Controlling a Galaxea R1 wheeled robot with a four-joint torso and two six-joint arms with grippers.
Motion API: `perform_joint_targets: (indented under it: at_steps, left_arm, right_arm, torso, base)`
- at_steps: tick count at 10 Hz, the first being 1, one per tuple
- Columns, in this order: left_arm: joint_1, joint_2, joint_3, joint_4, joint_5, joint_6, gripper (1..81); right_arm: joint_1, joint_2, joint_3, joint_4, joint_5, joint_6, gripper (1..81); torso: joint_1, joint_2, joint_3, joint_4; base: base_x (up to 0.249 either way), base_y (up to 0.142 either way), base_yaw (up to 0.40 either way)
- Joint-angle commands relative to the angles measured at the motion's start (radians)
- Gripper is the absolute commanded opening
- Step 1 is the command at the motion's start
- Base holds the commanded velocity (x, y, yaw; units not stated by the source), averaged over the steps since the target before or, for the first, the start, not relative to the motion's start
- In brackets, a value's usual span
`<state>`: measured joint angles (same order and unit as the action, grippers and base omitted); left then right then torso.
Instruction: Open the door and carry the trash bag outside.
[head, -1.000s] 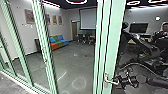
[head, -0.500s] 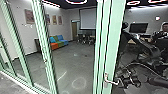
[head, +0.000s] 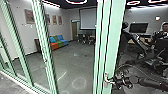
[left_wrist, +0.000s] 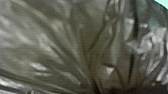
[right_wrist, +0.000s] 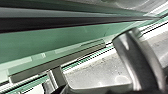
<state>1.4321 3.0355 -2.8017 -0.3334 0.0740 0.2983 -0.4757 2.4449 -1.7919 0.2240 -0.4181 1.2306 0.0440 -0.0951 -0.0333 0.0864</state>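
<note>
Shifted left since earlier, my right end effector (head: 117, 83) sits by the door handle (head: 106, 80), trash bag (left_wrist: 82, 47) near my left wrist; whether either grips, I cannot tell.

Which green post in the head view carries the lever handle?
The widest post, right of the picture's middle; the handle low on it sets it apart.
</note>
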Motion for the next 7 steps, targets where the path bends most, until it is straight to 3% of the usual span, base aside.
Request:
perform_joint_targets:
  at_steps: [1, 7]
  left_arm:
    - [-0.066, -0.006, -0.001, -0.007, 0.056, 0.001, 1.0]
    - [-0.065, -0.004, -0.002, -0.006, 0.055, 0.001, 1.0]
  right_arm:
    - [0.105, -0.004, -0.01, 0.008, -0.031, 0.003, 81.1]
    - [0.036, 0.03, -0.042, 0.005, -0.019, 0.024, 81.1]
  torso:
    - [0.0, 0.0, 0.0, 0.0]
    - [0.0, 0.0, 0.0, 0.0]
  base:
    - [0.0, 0.0, 0.0]
    - [0.0, 0.0, 0.0]
